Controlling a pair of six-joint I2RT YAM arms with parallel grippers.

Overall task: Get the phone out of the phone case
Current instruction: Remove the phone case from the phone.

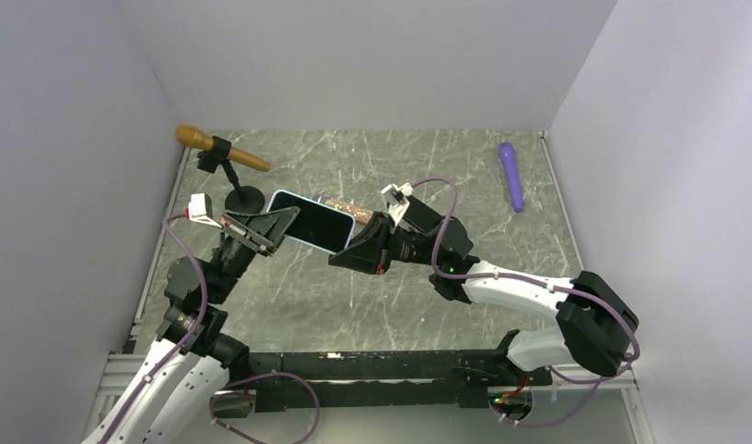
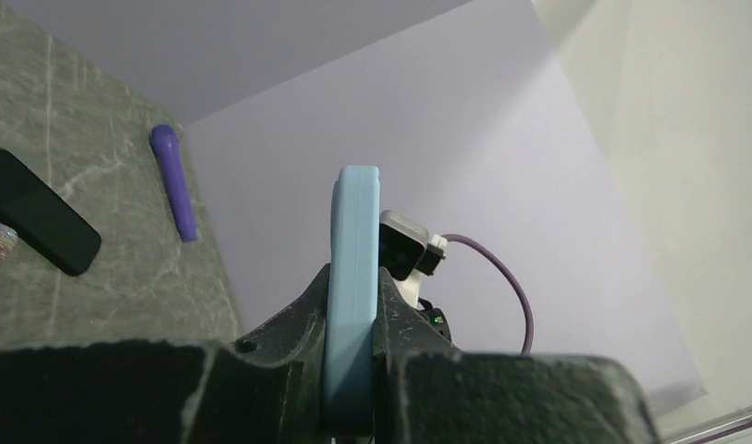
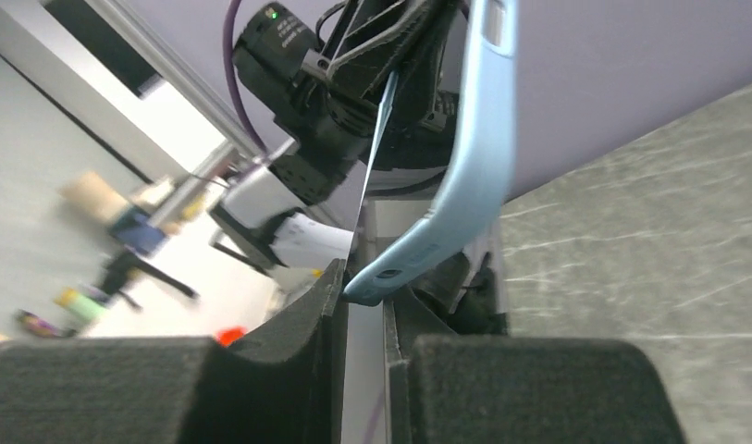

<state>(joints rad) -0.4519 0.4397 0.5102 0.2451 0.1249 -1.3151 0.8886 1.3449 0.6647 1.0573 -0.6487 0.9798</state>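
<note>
Right wrist view shows us the smooth blue phone case (image 3: 474,166) fitted around the thin phone (image 1: 316,225), above the marbled table (image 3: 649,240). The right gripper (image 3: 363,287) pinches the case's corner, the left gripper (image 2: 351,305) clamps the case's rounded rim; the contact is partly hidden.

Pale blue and black over veined grey-green stone

The phone case (image 2: 351,268) is a plain light blue around the phone (image 1: 312,220) and its glossy black face. The table (image 1: 427,296) is grey-green marble streaked with white veins. Near its far right corner lies a violet microphone (image 1: 511,174). Near the far left corner a golden-brown microphone (image 1: 219,150) sits on a black stand (image 1: 245,197). The left gripper (image 1: 279,227) and right gripper (image 1: 358,248) are matt black, on white arms (image 1: 520,289) with mauve cables (image 1: 450,199).
</note>
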